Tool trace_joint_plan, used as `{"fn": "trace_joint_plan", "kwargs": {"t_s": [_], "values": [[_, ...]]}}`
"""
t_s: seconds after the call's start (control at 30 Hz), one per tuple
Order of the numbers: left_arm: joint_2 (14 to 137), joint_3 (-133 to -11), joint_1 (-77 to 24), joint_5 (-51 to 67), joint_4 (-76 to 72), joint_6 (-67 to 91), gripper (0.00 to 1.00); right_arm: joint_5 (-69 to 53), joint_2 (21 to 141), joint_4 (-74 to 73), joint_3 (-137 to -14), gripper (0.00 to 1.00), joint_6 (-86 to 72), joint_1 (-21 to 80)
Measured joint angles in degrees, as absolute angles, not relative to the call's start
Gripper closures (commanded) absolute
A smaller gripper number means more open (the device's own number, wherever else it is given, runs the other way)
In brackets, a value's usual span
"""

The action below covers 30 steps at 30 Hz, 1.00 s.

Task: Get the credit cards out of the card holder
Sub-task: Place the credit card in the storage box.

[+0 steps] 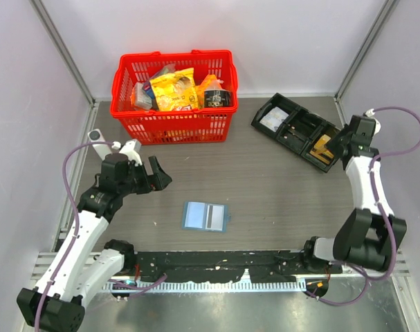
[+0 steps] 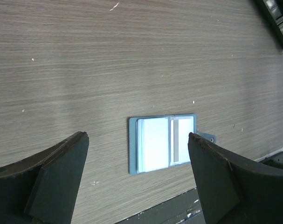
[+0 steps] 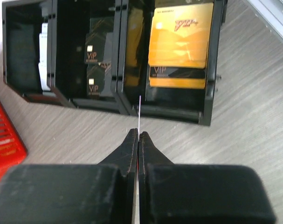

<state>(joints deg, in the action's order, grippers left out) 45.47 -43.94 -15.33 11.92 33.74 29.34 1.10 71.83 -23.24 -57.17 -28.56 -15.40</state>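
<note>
The blue card holder [image 1: 205,216] lies open and flat on the table, pale blue-grey inside [image 2: 162,144], with a striped card face [image 2: 176,140] showing in its right pocket. My left gripper [image 1: 155,175] hovers up and to the left of it, open and empty; the left wrist view shows the holder between the spread fingers [image 2: 137,136]. My right gripper [image 3: 139,133] is shut on a thin credit card [image 3: 139,109] seen edge-on, above the right end of the black tray. Gold credit cards [image 3: 180,44] lie in the tray's right compartment.
The black compartment tray [image 1: 281,107] sits at the back right; dark VIP cards [image 3: 94,65] lie in its middle compartment. A red basket [image 1: 174,126] of packets stands at the back left. A black rail [image 1: 216,261] runs along the near edge.
</note>
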Motion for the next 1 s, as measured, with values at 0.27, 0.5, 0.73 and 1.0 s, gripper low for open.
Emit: {"fn": "trace_joint_plan", "kwargs": {"t_s": [0.27, 0.5, 0.73, 1.0], "values": [[45.54, -43.94, -15.84, 10.24, 35.09, 27.83, 0.09, -4.95, 87.74, -21.65, -68.66, 0.99, -28.53, -23.0], [45.54, -43.97, -16.43, 7.11, 36.73, 26.48, 0.09, -8.78, 99.55, -21.1, -77.47, 0.99, -28.16, -24.1], [46.06, -44.03, -16.45, 5.67, 37.21, 26.26, 0.09, -11.35, 106.32, -21.5, -81.45, 0.99, -27.62, -24.14], [46.3, -44.03, -16.45, 5.08, 37.52, 26.24, 0.09, -12.08, 110.65, -21.87, -82.61, 0.89, -27.55, -24.56]]}}
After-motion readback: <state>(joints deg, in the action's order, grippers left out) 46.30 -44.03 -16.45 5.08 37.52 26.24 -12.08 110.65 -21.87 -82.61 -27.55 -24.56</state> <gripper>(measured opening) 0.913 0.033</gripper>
